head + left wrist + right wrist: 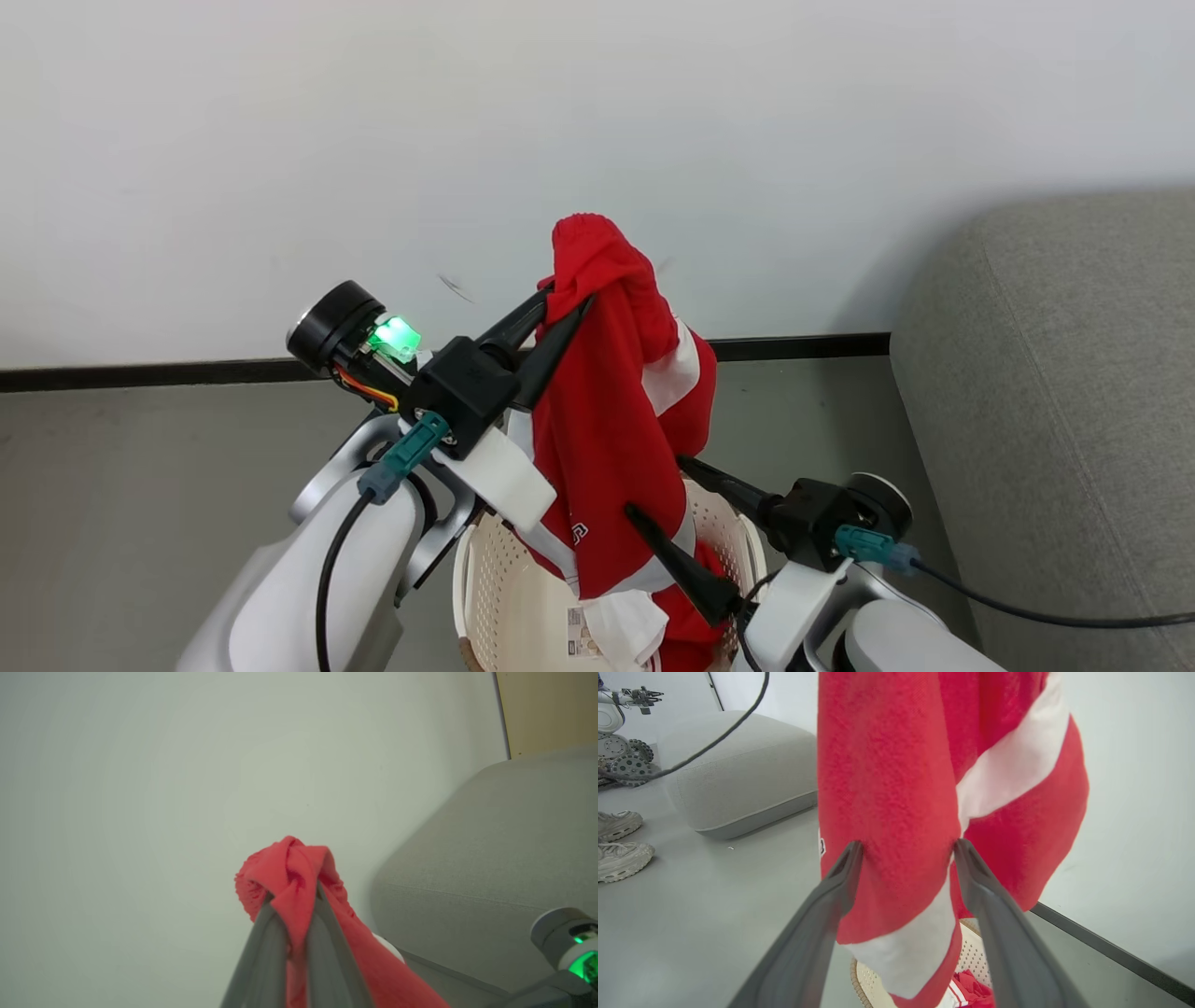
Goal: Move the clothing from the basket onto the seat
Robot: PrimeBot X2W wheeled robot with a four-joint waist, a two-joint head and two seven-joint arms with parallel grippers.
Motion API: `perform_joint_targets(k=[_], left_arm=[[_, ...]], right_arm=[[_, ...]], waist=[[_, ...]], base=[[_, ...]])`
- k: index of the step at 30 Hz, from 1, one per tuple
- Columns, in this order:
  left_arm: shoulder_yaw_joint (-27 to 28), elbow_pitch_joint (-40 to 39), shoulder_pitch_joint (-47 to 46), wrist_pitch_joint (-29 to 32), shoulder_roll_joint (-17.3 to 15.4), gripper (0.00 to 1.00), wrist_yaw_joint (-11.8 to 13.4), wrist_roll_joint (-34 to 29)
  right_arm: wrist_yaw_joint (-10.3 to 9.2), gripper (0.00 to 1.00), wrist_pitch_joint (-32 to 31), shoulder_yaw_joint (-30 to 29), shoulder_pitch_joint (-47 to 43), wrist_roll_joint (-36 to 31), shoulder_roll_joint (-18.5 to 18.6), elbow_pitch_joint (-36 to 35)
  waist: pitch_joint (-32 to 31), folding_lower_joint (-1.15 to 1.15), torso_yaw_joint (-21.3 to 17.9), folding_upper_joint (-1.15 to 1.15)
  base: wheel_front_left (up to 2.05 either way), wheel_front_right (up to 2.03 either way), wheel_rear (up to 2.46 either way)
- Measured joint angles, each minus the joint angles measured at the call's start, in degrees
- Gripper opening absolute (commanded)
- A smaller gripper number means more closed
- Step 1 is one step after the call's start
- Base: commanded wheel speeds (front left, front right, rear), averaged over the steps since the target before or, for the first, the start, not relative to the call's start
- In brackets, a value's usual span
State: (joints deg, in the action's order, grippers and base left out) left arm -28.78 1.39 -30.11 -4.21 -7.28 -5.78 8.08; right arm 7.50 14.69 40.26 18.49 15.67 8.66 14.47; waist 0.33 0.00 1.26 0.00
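Clothing (pixel 607 420), a bright red garment with broad white bands, hangs high above the basket (pixel 485 579). It is pinched at its gathered top by the left end effector (pixel 568 297), whose two dark fingers are clamped together on a bunch of the fabric. In the left wrist view that knot of red bulges just past the fingertips. The garment's lower edge drops into the mouth of the basket, where a second red piece (pixel 971 991) with thin white stripes lies on the bottom. The right end effector (pixel 655 485) is spread wide and reaches toward the hanging cloth low down, both fingers in front of it. In the right wrist view the tips touch the fabric without closing on it. A small white logo (pixel 579 534) sits near the lower white band, too small to read. A barcode label (pixel 581 632) is stuck inside the basket, its print also illegible. The seat (pixel 1055 392), a grey upholstered sofa, stands just right of the basket on the grey floor (pixel 140 485), apart from the garment. A green light (pixel 397 336) glows on the left wrist. A pair of pale sneakers (pixel 623 858) rests on the floor in the right wrist view.
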Motion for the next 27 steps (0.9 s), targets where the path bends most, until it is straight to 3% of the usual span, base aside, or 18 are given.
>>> perform_joint_targets(k=[18, 19, 21, 22, 27], left_arm=[[-3.4, -2.1, 0.0, 4.6, 1.5, 0.0, -0.5, 1.3], [-3.5, -2.1, 0.0, 4.8, 1.5, 0.0, -0.5, 1.7], [-3.5, -2.1, 0.0, 5.0, 1.6, 0.0, -0.5, 2.4], [-3.5, -2.1, 0.0, 5.0, 1.6, 0.0, -0.5, 2.5], [-2.4, -1.7, 0.2, 5.2, 1.6, 0.0, -0.4, 3.4]], right_arm=[[0.0, 1.0, 0.0, 6.8, 7.5, 2.4, -2.8, 10.0], [0.0, 0.49, 0.0, 7.0, 7.7, 2.5, -3.0, 10.4], [0.0, 0.29, 0.0, 7.2, 8.1, 2.5, -3.2, 10.7], [0.0, 0.0, 0.0, 7.2, 8.4, 2.5, -3.2, 10.8], [0.0, 0.0, 0.0, 6.8, 9.6, 2.7, -3.2, 10.7]], waist=[[-1.2, 0.0, 3.8, 0.0], [-1.2, 0.0, 4.0, 0.0], [-1.2, 0.0, 4.2, 0.0], [-1.2, 0.0, 4.3, 0.0], [-1.0, 0.0, 4.4, 0.0]], base=[[0.0, 0.0, 0.0], [0.0, 0.0, 0.0], [0.0, 0.0, 0.0], [0.0, 0.0, 0.0], [0.0, 0.0, 0.0]])
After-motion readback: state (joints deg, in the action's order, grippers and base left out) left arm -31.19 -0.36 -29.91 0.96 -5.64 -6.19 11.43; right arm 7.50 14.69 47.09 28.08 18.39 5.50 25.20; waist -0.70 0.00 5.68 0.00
